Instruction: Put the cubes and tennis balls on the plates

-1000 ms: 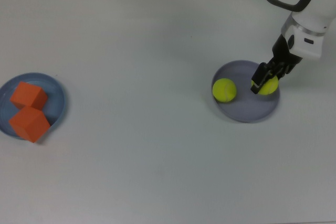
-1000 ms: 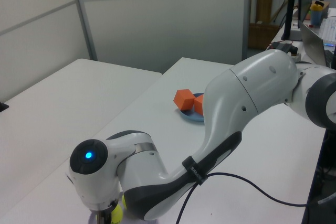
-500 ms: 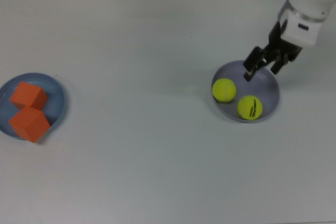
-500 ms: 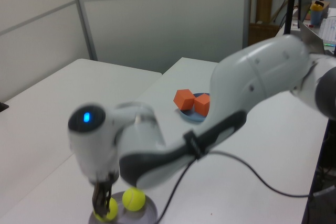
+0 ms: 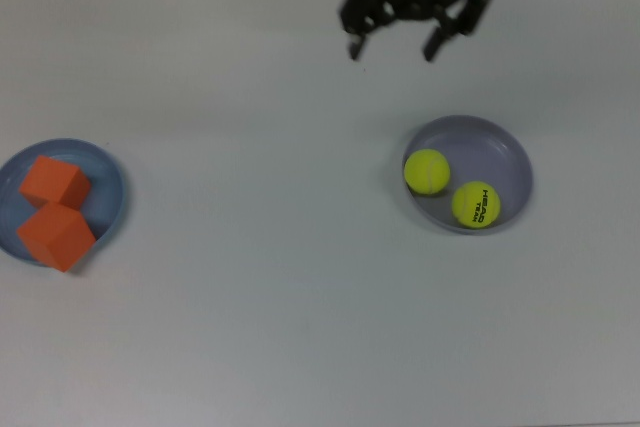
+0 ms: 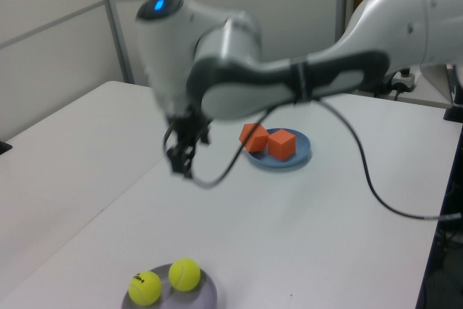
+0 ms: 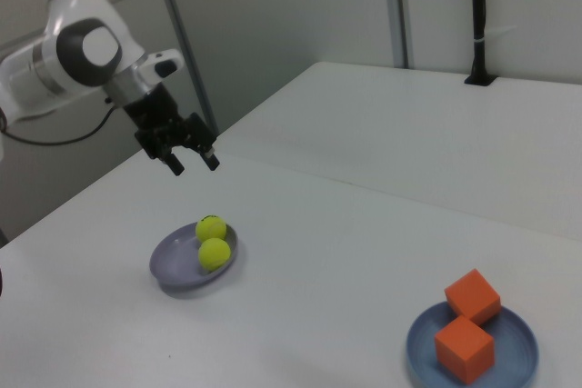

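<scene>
In the top view, at the far left of the white bench (image 5: 270, 277), the blue plate (image 5: 110, 179) carries the two orange cubes (image 5: 55, 209), which touch each other. To the right, the lavender plate (image 5: 492, 137) now holds both tennis balls: the plain ball (image 5: 427, 171) and, just beside it, the lettered ball (image 5: 476, 205), which was released there a moment ago. The tool (image 5: 394, 45) has risen away toward the far edge; its fingers stand apart and hold nothing. I judge that the task is complete, since every item lies on a plate.
</scene>
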You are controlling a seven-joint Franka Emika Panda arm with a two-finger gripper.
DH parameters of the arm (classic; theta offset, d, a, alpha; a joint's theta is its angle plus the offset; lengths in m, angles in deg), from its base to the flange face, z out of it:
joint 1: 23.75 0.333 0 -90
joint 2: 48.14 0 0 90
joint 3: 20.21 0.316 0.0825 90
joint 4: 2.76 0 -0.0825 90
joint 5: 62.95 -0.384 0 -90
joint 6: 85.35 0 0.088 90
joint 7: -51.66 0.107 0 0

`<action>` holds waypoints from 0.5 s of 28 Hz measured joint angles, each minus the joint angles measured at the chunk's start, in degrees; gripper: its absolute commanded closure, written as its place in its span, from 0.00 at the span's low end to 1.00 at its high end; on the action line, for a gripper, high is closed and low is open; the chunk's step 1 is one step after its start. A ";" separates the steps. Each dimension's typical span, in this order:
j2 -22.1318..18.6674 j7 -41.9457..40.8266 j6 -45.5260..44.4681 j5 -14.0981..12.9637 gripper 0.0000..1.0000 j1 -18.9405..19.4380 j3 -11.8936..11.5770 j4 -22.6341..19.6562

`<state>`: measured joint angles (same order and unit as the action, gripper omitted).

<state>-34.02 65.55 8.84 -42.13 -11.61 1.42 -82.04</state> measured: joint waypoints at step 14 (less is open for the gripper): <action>-8.97 -9.13 -11.66 -19.63 0.00 -6.26 -13.56 0.14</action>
<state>-42.99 56.42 -2.82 -61.76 -17.87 -12.14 -81.91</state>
